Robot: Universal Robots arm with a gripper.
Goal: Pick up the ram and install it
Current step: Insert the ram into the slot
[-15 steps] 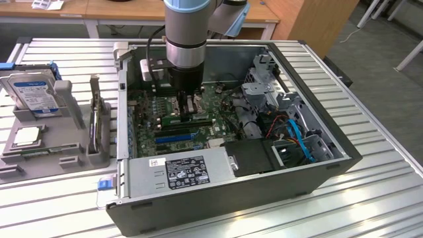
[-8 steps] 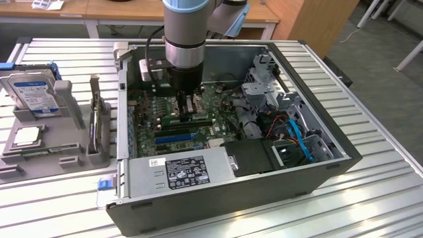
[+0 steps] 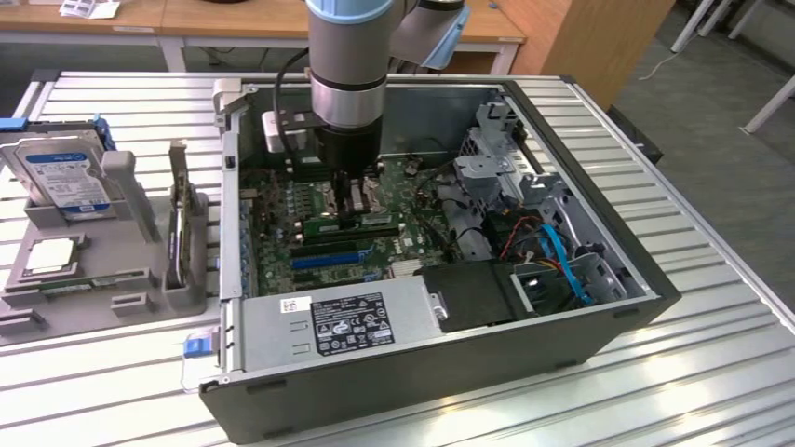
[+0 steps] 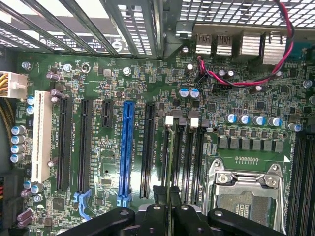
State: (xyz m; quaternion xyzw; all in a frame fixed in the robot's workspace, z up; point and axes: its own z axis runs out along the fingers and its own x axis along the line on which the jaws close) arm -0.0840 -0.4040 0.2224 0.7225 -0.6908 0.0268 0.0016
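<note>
The hand (image 3: 360, 200) reaches down into the open computer case (image 3: 435, 372) on the worktop (image 3: 708, 372). It is clenched on the ram (image 4: 170, 157), a thin green stick seen from its edge. The ram stands over the green board (image 4: 147, 83), lined up with the black slots (image 4: 189, 157) between the blue slot (image 4: 128, 147) and the silver chip holder (image 4: 246, 191). I cannot tell if it touches a slot. A hard drive (image 3: 60, 175) stands outside the case, on the exterior view's left.

Edge-on ram (image 4: 170, 157), chips hidden, hand (image 4: 170, 209) cut off by picture's edge, power-supply label (image 3: 354, 321) print too small to read
</note>
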